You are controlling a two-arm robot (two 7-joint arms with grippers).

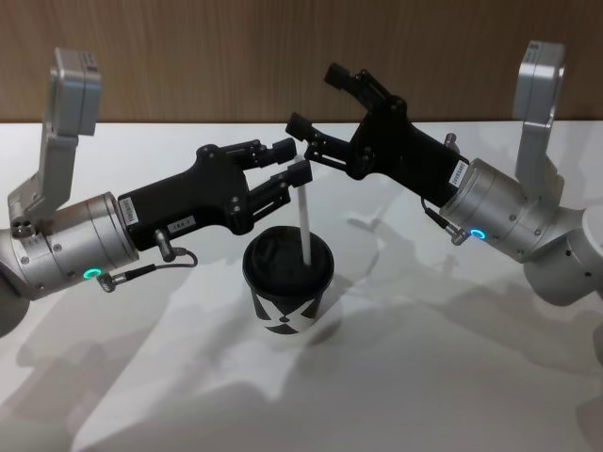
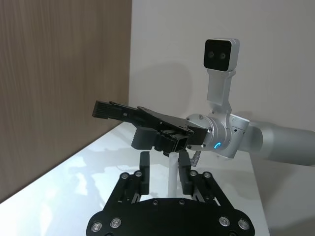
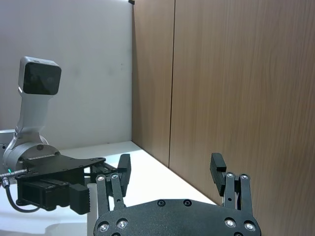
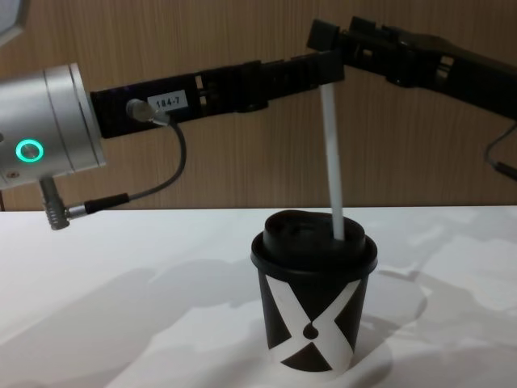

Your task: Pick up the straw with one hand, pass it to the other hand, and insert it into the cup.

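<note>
Left claw (image 1: 294, 160) prob. hides straw (image 1: 305, 221) top.

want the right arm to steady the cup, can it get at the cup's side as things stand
Probably yes. The right gripper hangs open, above and behind the cup, and the cup's right side faces bare table. The left gripper, around the straw's top, sits high and should not block it.

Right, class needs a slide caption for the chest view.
Left claw is open around the straw standing in the cup's lid.
</note>
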